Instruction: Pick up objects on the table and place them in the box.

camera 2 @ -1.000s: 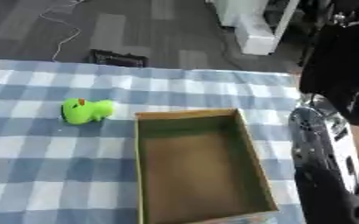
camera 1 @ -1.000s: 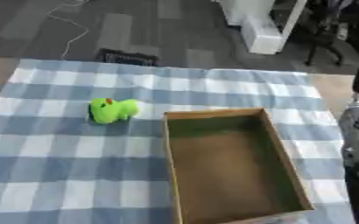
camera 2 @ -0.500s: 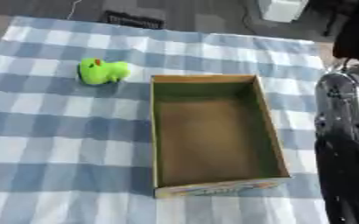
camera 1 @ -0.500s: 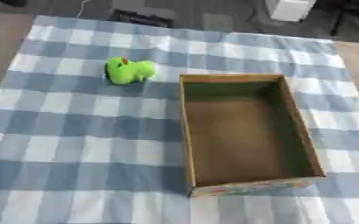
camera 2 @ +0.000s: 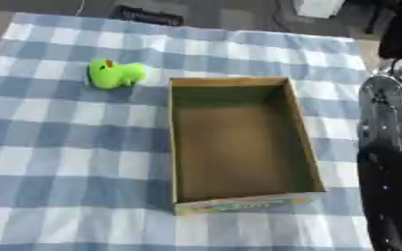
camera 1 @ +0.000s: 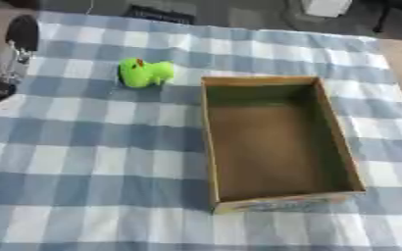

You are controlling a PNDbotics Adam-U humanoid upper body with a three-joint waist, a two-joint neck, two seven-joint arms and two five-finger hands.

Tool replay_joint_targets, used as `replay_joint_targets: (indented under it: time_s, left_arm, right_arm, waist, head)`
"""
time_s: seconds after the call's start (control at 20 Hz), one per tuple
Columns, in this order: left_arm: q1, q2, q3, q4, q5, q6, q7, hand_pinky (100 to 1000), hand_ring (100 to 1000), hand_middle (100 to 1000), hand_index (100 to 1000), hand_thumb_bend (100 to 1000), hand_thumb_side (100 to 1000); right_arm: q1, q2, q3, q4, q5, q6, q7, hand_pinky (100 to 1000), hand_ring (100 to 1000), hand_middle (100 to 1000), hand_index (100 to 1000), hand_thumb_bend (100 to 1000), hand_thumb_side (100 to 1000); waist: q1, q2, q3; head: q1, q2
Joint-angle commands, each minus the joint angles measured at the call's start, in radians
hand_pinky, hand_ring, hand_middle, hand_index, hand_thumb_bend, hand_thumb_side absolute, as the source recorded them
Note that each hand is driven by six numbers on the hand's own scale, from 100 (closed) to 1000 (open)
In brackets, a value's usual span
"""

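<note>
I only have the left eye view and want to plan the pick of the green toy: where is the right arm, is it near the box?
Observer: In the right eye view the right arm is a black shape down the picture's right edge, to the right of the box, on the side away from the green toy.
Operator: Is it touching the box?
Observer: No. A strip of checked cloth shows between the box's right wall and the arm.
Operator: Can you see its hand?
Observer: No. I can make out only the arm, which runs off the bottom of the picture.
</note>
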State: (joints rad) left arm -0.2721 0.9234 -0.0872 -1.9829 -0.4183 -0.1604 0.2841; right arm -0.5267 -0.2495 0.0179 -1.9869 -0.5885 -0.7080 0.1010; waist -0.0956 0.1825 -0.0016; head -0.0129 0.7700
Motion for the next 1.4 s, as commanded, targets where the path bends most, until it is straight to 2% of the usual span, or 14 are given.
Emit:
replay_joint_targets:
  time_s: [0.05,0.3,0.4,0.5,0.6,0.65,0.7,1.05,1.4]
  left_arm:
    - [-0.033,0.062,-0.012,-0.001,-0.06,0.015,-0.002,654,687,807,778,100,930]
    - [-0.1,0.079,-0.063,0.097,-0.153,-0.023,0.0,686,717,813,775,100,928]
    - [-0.127,0.082,-0.087,0.153,-0.192,-0.04,-0.013,706,730,818,782,107,879]
    - [-0.152,0.084,-0.107,0.204,-0.226,-0.056,-0.027,718,737,823,792,120,906]
    - [-0.176,0.088,-0.124,0.251,-0.275,-0.083,-0.035,748,758,825,830,134,825]
    - [-0.187,0.087,-0.129,0.278,-0.303,-0.098,-0.035,759,765,824,827,143,871]
    - [-0.198,0.085,-0.134,0.308,-0.333,-0.114,-0.032,761,767,823,827,143,869]
    - [-0.262,0.064,-0.148,0.512,-0.466,-0.192,0.004,788,786,818,813,148,873]
    - [-0.309,0.052,-0.134,0.683,-0.575,-0.232,0.019,804,800,817,811,152,874]
  right_arm:
    - [-0.008,-0.023,0.0,-0.013,0.002,0.005,0.001,549,465,478,670,100,625]
    - [-0.009,-0.02,0.004,-0.013,-0.002,0.007,0.003,549,465,478,670,100,648]
    - [-0.011,-0.019,0.005,-0.013,-0.004,0.009,0.003,549,465,478,670,100,653]
    - [-0.012,-0.017,0.006,-0.013,-0.005,0.011,0.003,549,465,479,671,100,655]
    - [-0.014,-0.017,0.007,-0.013,-0.006,0.012,0.004,549,465,479,670,100,655]
    - [-0.015,-0.016,0.007,-0.013,-0.007,0.013,0.004,550,465,479,671,100,656]
    - [-0.017,-0.015,0.007,-0.013,-0.007,0.014,0.003,550,465,478,671,100,656]
    - [-0.03,-0.001,0.008,-0.013,-0.012,0.023,0.0,550,466,479,673,100,656]
    - [-0.055,0.029,0.008,-0.013,-0.019,0.044,-0.005,551,467,479,676,100,658]
  waist:
    - [0.01,-0.013,-0.003]
    - [0.012,-0.015,-0.01]
    - [0.013,-0.015,-0.013]
    - [0.015,-0.014,-0.015]
    - [0.017,-0.014,-0.018]
    - [0.017,-0.013,-0.019]
    - [0.018,-0.013,-0.021]
    - [0.019,-0.007,-0.035]
    - [0.019,0.007,-0.061]
  head:
    - [0.004,0.0]
    - [0.008,0.0]
    - [0.015,0.0]
    - [0.015,0.0]
    - [0.011,0.0]
    - [0.011,0.0]
    - [0.012,0.0]
    - [0.02,-0.002]
    - [0.036,-0.044]
